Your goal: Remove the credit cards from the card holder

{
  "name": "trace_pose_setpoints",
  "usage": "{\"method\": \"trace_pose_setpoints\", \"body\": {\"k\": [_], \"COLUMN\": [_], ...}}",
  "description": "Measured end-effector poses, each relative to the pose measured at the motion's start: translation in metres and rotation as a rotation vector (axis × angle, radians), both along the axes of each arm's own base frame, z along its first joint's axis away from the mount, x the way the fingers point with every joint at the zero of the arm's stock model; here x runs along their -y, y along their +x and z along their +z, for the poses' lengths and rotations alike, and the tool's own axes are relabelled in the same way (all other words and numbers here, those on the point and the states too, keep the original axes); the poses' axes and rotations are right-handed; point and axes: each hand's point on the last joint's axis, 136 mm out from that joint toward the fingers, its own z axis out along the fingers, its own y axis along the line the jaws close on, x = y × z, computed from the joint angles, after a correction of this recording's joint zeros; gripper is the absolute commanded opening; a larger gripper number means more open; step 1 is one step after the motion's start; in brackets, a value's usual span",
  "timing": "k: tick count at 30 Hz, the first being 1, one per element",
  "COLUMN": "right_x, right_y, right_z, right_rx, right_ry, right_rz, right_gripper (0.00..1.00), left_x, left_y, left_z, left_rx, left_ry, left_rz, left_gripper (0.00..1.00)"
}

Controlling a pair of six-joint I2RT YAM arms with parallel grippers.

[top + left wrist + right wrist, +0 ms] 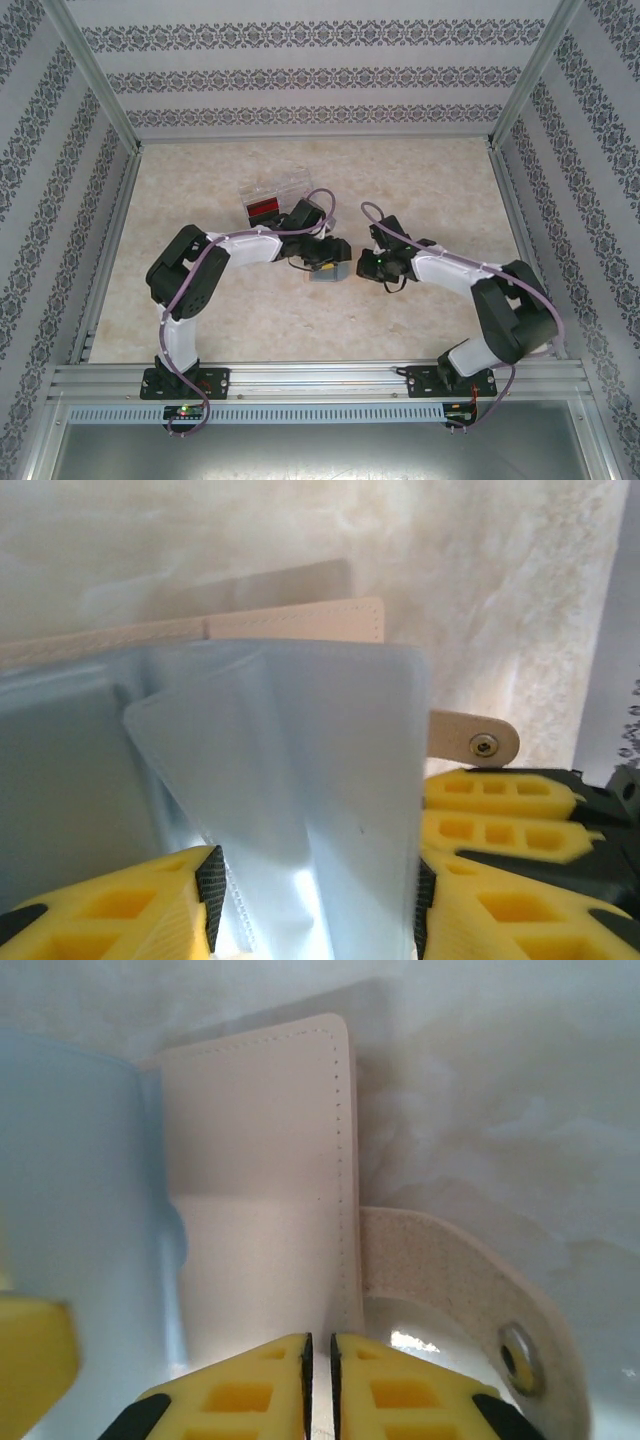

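Observation:
The card holder [325, 277] lies between both arms at mid-table. In the left wrist view its grey-blue inner panel [300, 780] bulges up between my left gripper's [318, 900] pads, which are opening to let it go. Its beige outer cover [260, 1160] and snap strap [450, 1280] show in the right wrist view. My right gripper [320, 1385] is closed to a thin slit on the cover's near edge. From above, the left gripper [322, 255] and right gripper [362, 267] meet over the holder. The credit cards are hidden.
A clear plastic box [275, 195] with something red inside sits behind the left gripper. The right gripper's yellow fingers [500, 815] crowd the left wrist view at right. Patterned walls and metal posts enclose the pale tabletop [200, 180].

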Motion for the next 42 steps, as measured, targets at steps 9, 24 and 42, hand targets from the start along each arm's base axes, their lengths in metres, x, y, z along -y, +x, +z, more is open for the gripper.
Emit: {"method": "trace_pose_setpoints", "body": {"k": [9,24,42], "right_x": [0.005,-0.021,-0.023], "right_y": [-0.005,-0.008,0.0], "right_z": [0.032,0.011,-0.02], "right_rx": [0.106,0.012,-0.063], "right_ry": [0.07,0.099,0.033], "right_rz": [-0.028,0.01,0.041], "right_gripper": [0.2,0.12,0.14], "left_x": [0.026,0.028,-0.083], "left_y": [0.023,0.034,0.021], "left_z": [0.014,0.002,0.003], "left_rx": [0.03,0.025,-0.036], "left_ry": [-0.107,-0.071,0.173], "left_rz": [-0.001,0.006,0.189], "left_gripper": [0.6,0.38,0.7]}}
